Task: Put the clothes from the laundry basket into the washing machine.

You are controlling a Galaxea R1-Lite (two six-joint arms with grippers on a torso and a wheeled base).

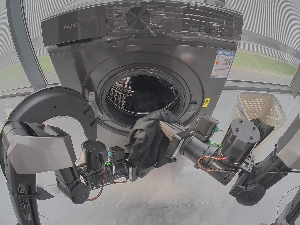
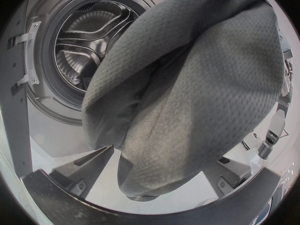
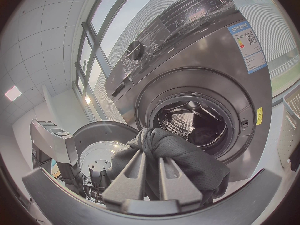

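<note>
The right claw (image 3: 152,156) pinches a dark cloth (image 1: 147,135) before the washing machine (image 1: 75,63). The left claw (image 2: 165,155) sits wide under it. The machine's front has a blue label (image 1: 222,63) and a yellow sticker (image 1: 206,102).

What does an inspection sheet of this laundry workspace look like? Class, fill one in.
Surface: pale glossy floor.
Job's things: washing machine, door swung open, dark clothes in the drum; grey garment at the opening; laundry basket with a dark garment over its rim.
Clutter: nothing seen.
Grippers: right gripper shut on the grey garment; left gripper open under its hanging part.
Cables: orange cable at right wrist, reddish cable at left wrist.
Surroundings: windows, grass outside.
</note>
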